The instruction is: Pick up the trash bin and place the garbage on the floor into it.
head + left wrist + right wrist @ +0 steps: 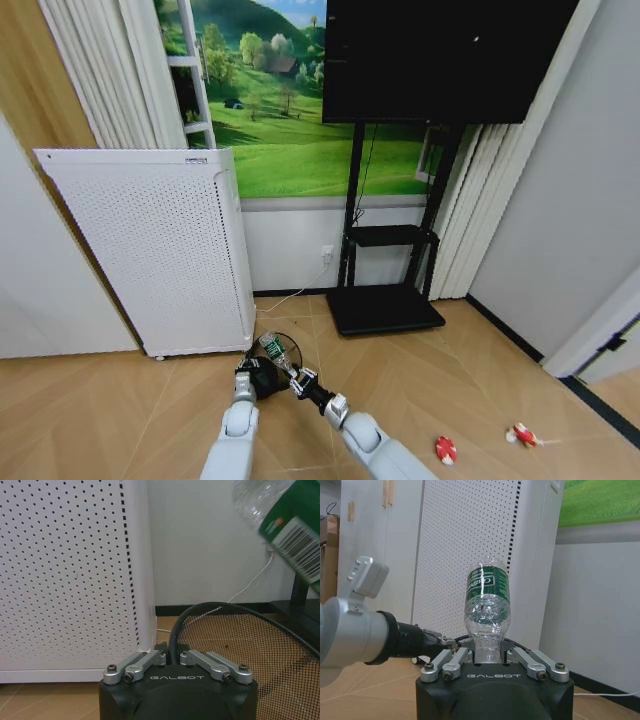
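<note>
While looking down from the head: left gripper (252, 372) pinching the near rim of the trash bin (282, 352), right gripper (297, 381) squeezing the bottle (277, 351) over it, beside the white purifier (160, 250). Two red wrappers (446, 449) (522, 435) lying on open floor (480, 380) to the right.

Left wrist: clamping the black rim (172, 635).

Right wrist: gripping the bottle's neck (486, 652).
</note>
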Motion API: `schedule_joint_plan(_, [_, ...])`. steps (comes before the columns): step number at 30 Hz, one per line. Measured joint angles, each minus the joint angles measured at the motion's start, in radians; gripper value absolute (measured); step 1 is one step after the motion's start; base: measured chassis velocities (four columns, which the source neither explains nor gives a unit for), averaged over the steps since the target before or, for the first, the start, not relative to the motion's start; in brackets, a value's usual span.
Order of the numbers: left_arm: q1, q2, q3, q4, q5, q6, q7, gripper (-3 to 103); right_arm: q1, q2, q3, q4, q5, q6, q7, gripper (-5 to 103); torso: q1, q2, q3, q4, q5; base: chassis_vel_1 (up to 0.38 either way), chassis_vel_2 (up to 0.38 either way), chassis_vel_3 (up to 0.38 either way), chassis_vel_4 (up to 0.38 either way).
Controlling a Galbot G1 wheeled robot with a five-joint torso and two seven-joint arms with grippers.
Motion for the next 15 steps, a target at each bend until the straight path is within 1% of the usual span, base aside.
schedule_joint_plan(2, [0.006, 0.000, 0.008, -0.017, -0.008, 0.006, -0.001, 6, 0.009, 0.014, 0.000, -0.027, -0.008, 0.006, 0.007, 25, 0.000, 0.000, 0.000, 0.0000, 0.0000, 0.000, 0.000, 0.000, 0.000])
schedule_joint_plan(3, [0.008, 0.001, 0.011, -0.027, -0.012, 0.010, -0.002, 6, 0.012, 0.021, 0.002, -0.038, -0.011, 0.007, 0.010, 22, 0.000, 0.000, 0.000, -0.0001, -0.0001, 0.000, 0.000, 0.000, 0.000])
schedule_joint_plan(4, [0.008, 0.001, 0.011, -0.027, -0.012, 0.010, -0.002, 6, 0.012, 0.021, 0.002, -0.038, -0.011, 0.007, 0.010, 22, 0.000, 0.000, 0.000, -0.0001, -0.0001, 0.000, 0.000, 0.000, 0.000])
schedule_joint_plan(5, [0.010, 0.001, 0.015, -0.034, -0.017, 0.013, -0.003, 6, 0.014, 0.026, 0.005, -0.047, -0.015, 0.009, 0.014, 27, 0.000, 0.000, 0.000, -0.0001, 0.0000, 0.000, 0.000, 0.000, 0.000])
schedule_joint_plan(6, [0.011, 0.001, 0.017, -0.037, -0.019, 0.014, -0.003, 6, 0.015, 0.028, 0.007, -0.052, -0.018, 0.011, 0.017, 27, 0.000, 0.000, 0.000, -0.0003, 0.0000, 0.000, 0.000, 0.000, 0.000])
schedule_joint_plan(7, [0.012, 0.001, 0.021, -0.041, -0.022, 0.015, -0.004, 6, 0.015, 0.031, 0.009, -0.058, -0.024, 0.015, 0.019, 32, 0.000, 0.000, 0.000, -0.0002, 0.0000, 0.000, 0.000, 0.000, 0.000])
schedule_joint_plan(8, [0.012, 0.001, 0.021, -0.041, -0.022, 0.015, -0.004, 6, 0.015, 0.031, 0.009, -0.058, -0.024, 0.015, 0.019, 32, 0.000, 0.000, 0.000, -0.0002, 0.0000, 0.000, 0.000, 0.000, 0.000])
schedule_joint_plan(9, [0.013, 0.001, 0.027, -0.046, -0.025, 0.016, -0.004, 6, 0.015, 0.033, 0.011, -0.064, -0.030, 0.020, 0.020, 44, 0.000, 0.000, 0.000, -0.0001, 0.0000, 0.000, 0.000, 0.000, 0.000])
schedule_joint_plan(10, [0.013, 0.001, 0.027, -0.046, -0.025, 0.016, -0.004, 6, 0.015, 0.033, 0.011, -0.064, -0.030, 0.020, 0.020, 44, 0.000, 0.000, 0.000, -0.0001, 0.0000, 0.000, 0.000, 0.000, 0.000])
schedule_joint_plan(12, [0.014, 0.001, 0.033, -0.056, -0.030, 0.019, -0.006, 6, 0.015, 0.035, 0.016, -0.071, -0.034, 0.026, 0.021, 54, 0.000, 0.000, 0.000, -0.0002, -0.0001, 0.000, 0.000, 0.000, 0.000])
schedule_joint_plan(13, [0.014, 0.001, 0.033, -0.056, -0.030, 0.019, -0.006, 6, 0.015, 0.035, 0.016, -0.071, -0.034, 0.026, 0.021, 54, 0.000, 0.000, 0.000, -0.0002, -0.0001, 0.000, 0.000, 0.000, 0.000])
schedule_joint_plan(14, [0.015, 0.001, 0.034, -0.061, -0.032, 0.021, -0.007, 6, 0.014, 0.037, 0.020, -0.076, -0.038, 0.032, 0.022, 60, 0.000, 0.000, 0.000, -0.0002, -0.0001, 0.000, 0.000, 0.000, 0.000])
schedule_joint_plan(15, [0.015, 0.001, 0.035, -0.063, -0.033, 0.021, -0.007, 6, 0.013, 0.039, 0.023, -0.081, -0.042, 0.040, 0.022, 60, 0.000, 0.000, 0.000, -0.0003, 0.0000, 0.000, 0.000, 0.000, 0.000])
